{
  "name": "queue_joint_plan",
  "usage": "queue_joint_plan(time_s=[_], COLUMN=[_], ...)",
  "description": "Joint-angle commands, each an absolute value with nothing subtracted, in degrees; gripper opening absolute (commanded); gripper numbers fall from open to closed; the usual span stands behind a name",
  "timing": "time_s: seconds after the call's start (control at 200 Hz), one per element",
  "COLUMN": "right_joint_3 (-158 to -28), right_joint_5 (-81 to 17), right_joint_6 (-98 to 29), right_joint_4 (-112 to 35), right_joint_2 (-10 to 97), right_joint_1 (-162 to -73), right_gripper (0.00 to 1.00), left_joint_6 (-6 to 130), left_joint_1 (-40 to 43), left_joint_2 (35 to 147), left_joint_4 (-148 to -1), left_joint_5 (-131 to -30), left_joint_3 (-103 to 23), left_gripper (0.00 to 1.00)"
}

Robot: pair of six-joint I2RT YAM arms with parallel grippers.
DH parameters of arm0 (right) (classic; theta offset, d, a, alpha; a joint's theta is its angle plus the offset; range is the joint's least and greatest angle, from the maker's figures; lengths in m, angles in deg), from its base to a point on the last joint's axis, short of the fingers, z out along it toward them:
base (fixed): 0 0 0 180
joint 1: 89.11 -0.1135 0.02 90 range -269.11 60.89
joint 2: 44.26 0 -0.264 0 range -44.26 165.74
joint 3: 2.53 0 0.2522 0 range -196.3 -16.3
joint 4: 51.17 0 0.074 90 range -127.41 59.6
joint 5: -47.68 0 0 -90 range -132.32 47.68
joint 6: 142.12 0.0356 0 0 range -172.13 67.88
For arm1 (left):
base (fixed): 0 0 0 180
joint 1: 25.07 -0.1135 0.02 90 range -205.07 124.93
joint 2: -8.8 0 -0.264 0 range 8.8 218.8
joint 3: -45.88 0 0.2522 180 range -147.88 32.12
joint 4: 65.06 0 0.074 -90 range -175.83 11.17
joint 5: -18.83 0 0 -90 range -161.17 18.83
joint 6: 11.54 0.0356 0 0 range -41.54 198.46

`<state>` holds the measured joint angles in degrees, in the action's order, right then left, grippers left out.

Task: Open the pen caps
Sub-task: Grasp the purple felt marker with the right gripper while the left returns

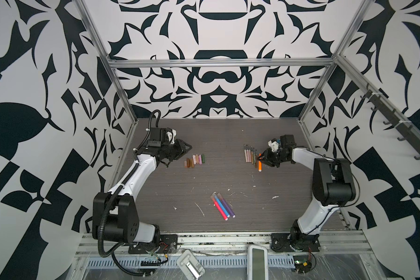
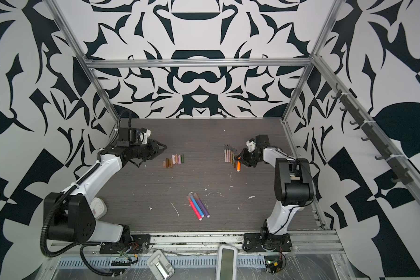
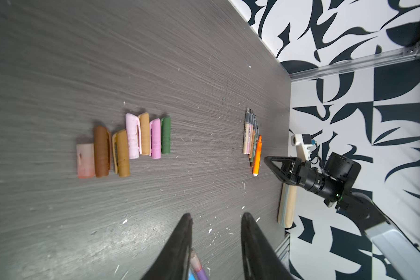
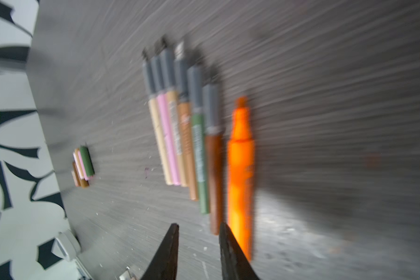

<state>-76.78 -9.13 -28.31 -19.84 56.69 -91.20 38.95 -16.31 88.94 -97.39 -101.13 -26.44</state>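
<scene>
Left gripper (image 3: 216, 215): black two-finger pincer, jaws apart and empty, poised over the dark wood-grain table (image 1: 228, 135) at about 10 o'clock in both top views. Right gripper (image 4: 198, 225): same pattern, jaws apart with bare table between them, low at 2 o'clock; its wrist view is smeared. Nearest the left gripper is a row of seven short stubby plastic pen caps (image 3: 124, 145) in peach, brown, tan, pink and dark green, side by side and touching, long axes 12-to-6; judged to be set there as removed items. Just beside the right gripper lies an orange thick plastic marker (image 4: 240, 169), uncapped, nib toward 12, at the 3 o'clock end of a row of six slim uncapped pens (image 4: 184, 133), grey necks and nibs toward 12, barrels parallel; apparently grouped as finished work. At 6 o'clock, well apart from both grippers, three thick markers (image 1: 222, 206) in pink, blue and purple lie together, axes 11-to-5, pale ends toward 11; seemingly still capped, so likely the remaining stock.
</scene>
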Motion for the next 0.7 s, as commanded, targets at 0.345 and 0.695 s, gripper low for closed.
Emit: queue_joint_plan(time_s=[0.345, 0.695], right_joint_3=[-59.13, -56.25], right_joint_5=[-42.0, -51.13], right_joint_6=[-17.22, -9.37], right_joint_4=[-16.96, -16.37], right_joint_2=[29.7, 33.17], right_joint_1=[-140.85, -156.81], right_gripper=[0.32, 0.32], left_joint_6=[33.21, 31.88], left_joint_1=[-13.78, -12.85], left_joint_2=[69.48, 64.47], left_joint_4=[-91.35, -91.04], left_joint_5=[-102.66, -102.2], left_joint_3=[-8.21, -5.77], left_gripper=[0.42, 0.42])
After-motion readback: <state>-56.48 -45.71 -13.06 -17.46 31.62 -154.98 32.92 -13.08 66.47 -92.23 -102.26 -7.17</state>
